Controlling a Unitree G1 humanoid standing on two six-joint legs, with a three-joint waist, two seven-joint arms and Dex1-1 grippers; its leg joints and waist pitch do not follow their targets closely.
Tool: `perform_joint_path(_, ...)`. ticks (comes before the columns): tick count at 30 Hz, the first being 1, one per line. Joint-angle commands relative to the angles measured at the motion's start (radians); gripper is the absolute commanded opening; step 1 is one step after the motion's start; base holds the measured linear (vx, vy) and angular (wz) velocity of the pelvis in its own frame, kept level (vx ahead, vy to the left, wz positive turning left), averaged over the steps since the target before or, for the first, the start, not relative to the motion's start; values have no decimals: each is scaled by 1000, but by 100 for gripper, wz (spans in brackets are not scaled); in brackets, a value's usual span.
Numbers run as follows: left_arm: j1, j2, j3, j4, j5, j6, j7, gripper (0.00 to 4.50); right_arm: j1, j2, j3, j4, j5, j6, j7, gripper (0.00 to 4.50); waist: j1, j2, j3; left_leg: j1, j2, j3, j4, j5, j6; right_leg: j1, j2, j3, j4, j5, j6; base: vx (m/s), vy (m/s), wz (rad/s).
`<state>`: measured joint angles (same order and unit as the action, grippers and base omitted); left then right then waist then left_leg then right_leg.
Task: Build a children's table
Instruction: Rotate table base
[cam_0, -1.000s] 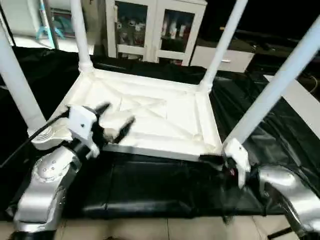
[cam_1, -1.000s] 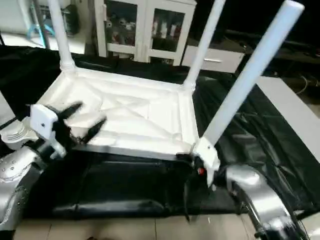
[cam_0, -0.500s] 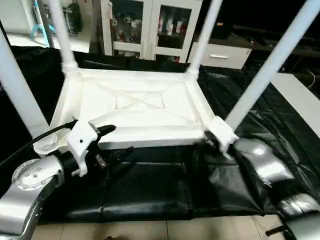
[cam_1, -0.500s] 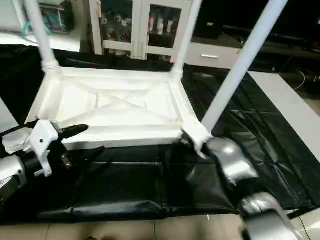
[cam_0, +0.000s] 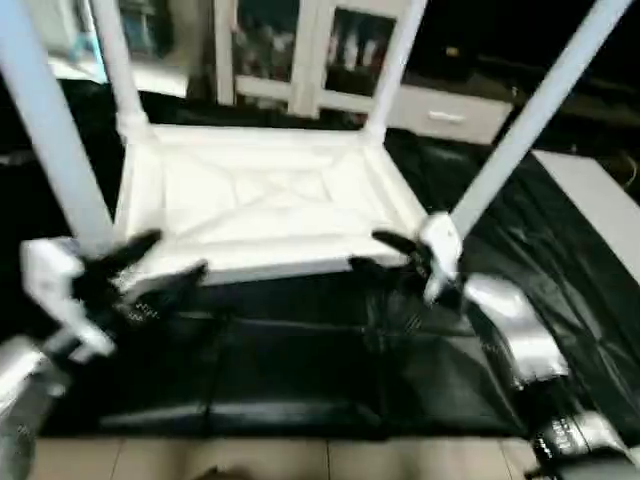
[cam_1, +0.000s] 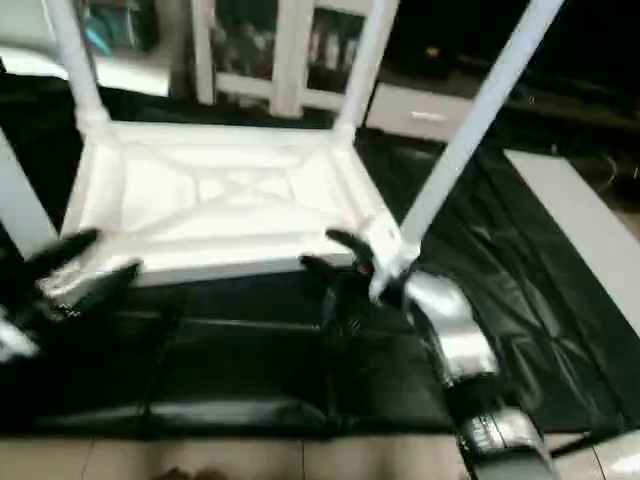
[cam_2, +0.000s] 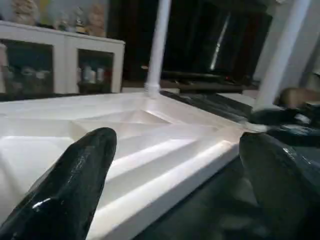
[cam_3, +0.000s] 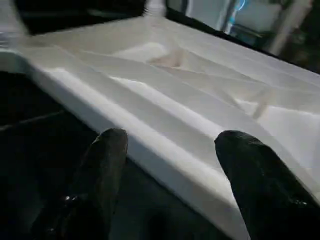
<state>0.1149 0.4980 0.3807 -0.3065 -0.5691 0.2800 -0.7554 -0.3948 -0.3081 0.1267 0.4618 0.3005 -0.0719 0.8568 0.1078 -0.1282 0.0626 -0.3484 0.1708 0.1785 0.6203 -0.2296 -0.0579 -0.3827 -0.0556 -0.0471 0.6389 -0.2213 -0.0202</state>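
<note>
Four legs (cam_0: 520, 120) stand up from your upturned tabletop (cam_0: 260, 200) on the black-draped work table (cam_0: 300, 360) in the head view; your left gripper (cam_0: 160, 262) sits at eight o'clock of it, your right gripper (cam_0: 378, 254) at four, both spread and empty. Left wrist view: wide-apart fingers (cam_2: 70, 190) flank the rim. Right wrist view: parted fingers (cam_3: 100, 175) face the near edge.

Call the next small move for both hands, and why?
Probably move both open hands apart along the tabletop's near rim, out toward the front corners and legs. All four legs stand in their corner sockets with the table upside down on the black cloth. The left hand and right hand are both open, empty, and aimed at that edge near its two front corners.
</note>
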Motion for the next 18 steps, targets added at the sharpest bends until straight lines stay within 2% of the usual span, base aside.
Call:
perform_joint_path(1, 6, 11, 37, 40, -17, -28, -24, 444, 39, -34, -25, -82, 37, 35, 42, 316, -1, 32, -42, 16, 69, -28, -110, -264, -31, 23, -87, 57, -86, -202, -145, 0, 0, 0)
perform_joint_path(3, 14, 23, 82, 84, -34, -55, -38, 444, 83, -47, -43, -144, 55, 60, 59, 316, -4, 41, -43, 16, 70, -31, -111, -271, -38, 21, -88, 57, -84, -206, -145, 0, 0, 0)
perform_joint_path(4, 23, 30, 110, 111, -42, -72, -50, 444, 106, -53, -55, -174, 65, 73, 65, 316, -3, 37, -43, 15, 70, -31, -111, -266, -35, 22, -89, 57, -86, -196, -143, 0, 0, 0)
perform_joint_path(12, 49, 68, 225, 250, -15, -174, -83, 444, 160, -77, -74, -226, 87, 99, 44, 316, -16, 36, -43, 15, 70, -30, -109, -246, -21, 22, -89, 57, -84, -159, -162, 0, 0, 0)
perform_joint_path(14, 35, 84, 251, 294, -4, -209, -81, 444, 167, -81, -76, -237, 88, 108, 42, 316, -16, 32, -42, 15, 70, -31, -110, -237, -13, 22, -89, 56, -84, -153, -165, 0, 0, 0)
perform_joint_path(15, 20, 91, 261, 318, 1, -225, -75, 444, 170, -81, -78, -242, 88, 113, 41, 316, -15, 34, -42, 16, 71, -32, -111, -235, -13, 21, -90, 55, -82, -145, -169, 0, 0, 0)
perform_joint_path(16, -33, 113, 264, 390, 13, -262, -60, 444, 173, -78, -86, -248, 83, 126, 39, 316, -13, 31, -41, 20, 70, -31, -111, -235, -12, 18, -89, 54, -84, -148, -167, 0, 0, 0)
perform_joint_path(17, -40, 116, 263, 399, 16, -266, -59, 444, 173, -77, -87, -248, 82, 127, 39, 316, -11, 34, -42, 25, 69, -28, -110, -239, -14, 14, -87, 54, -83, -149, -166, 0, 0, 0)
perform_joint_path(18, -53, 122, 259, 417, 22, -275, -56, 444, 172, -76, -88, -247, 81, 129, 38, 316, -8, 34, -42, 24, 70, -30, -111, -236, -18, 16, -90, 54, -81, -140, -166, 0, 0, 0)
